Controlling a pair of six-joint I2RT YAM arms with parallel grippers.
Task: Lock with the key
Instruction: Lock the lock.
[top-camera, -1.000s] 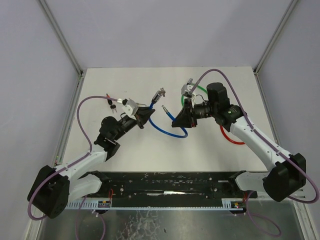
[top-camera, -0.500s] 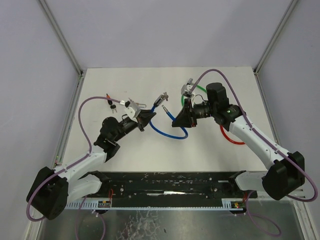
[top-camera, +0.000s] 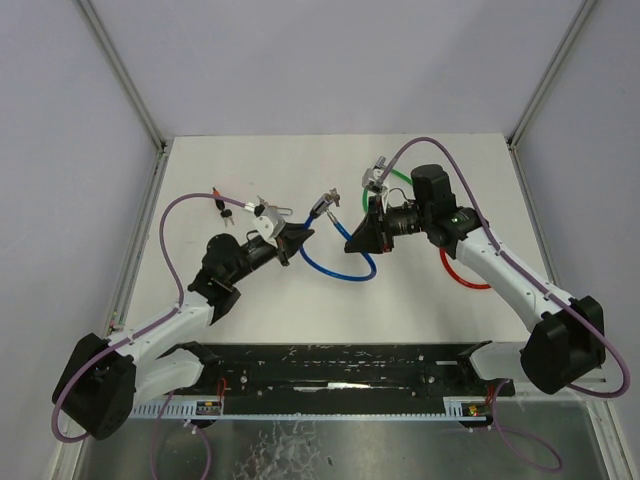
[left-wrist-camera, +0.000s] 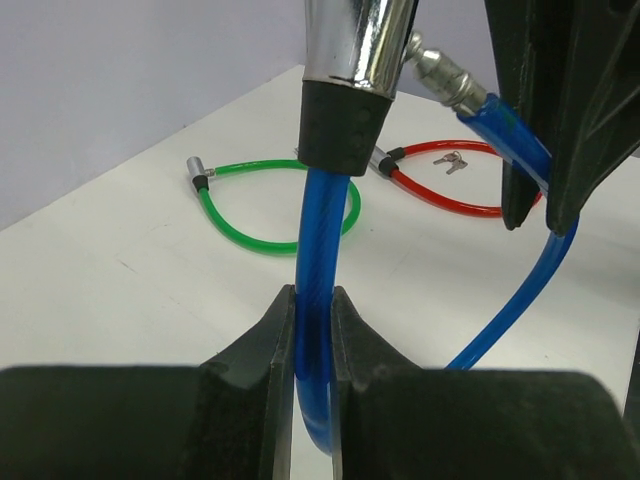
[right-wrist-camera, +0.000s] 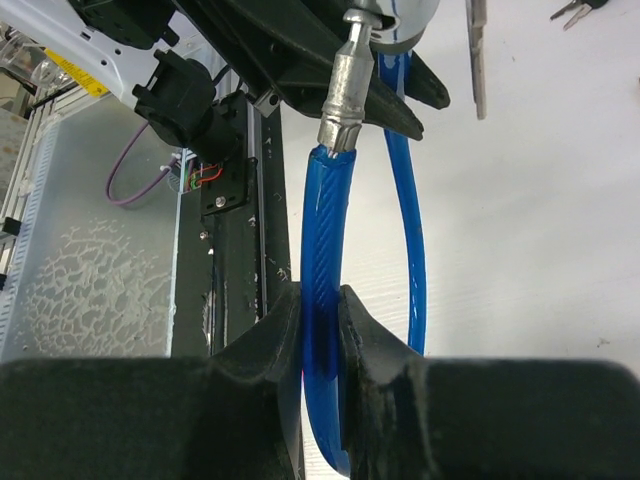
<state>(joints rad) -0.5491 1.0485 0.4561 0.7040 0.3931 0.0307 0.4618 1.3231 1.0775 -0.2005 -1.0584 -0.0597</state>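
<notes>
Keys (top-camera: 224, 207) lie left of the blue cable lock (top-camera: 335, 268). Left gripper (left-wrist-camera: 313, 310) pinches its cable under the chrome barrel (left-wrist-camera: 355, 40), long axis aimed past the pin (right-wrist-camera: 345, 75); right gripper (right-wrist-camera: 320, 310) pinches under that pin. Barrel top cropped, keyhole hidden

The top camera looks down over the whole table (top-camera: 420, 295) from behind. Both wrist cameras, seemingly facing each other, closely share the blue cable lock (left-wrist-camera: 315, 250).
</notes>
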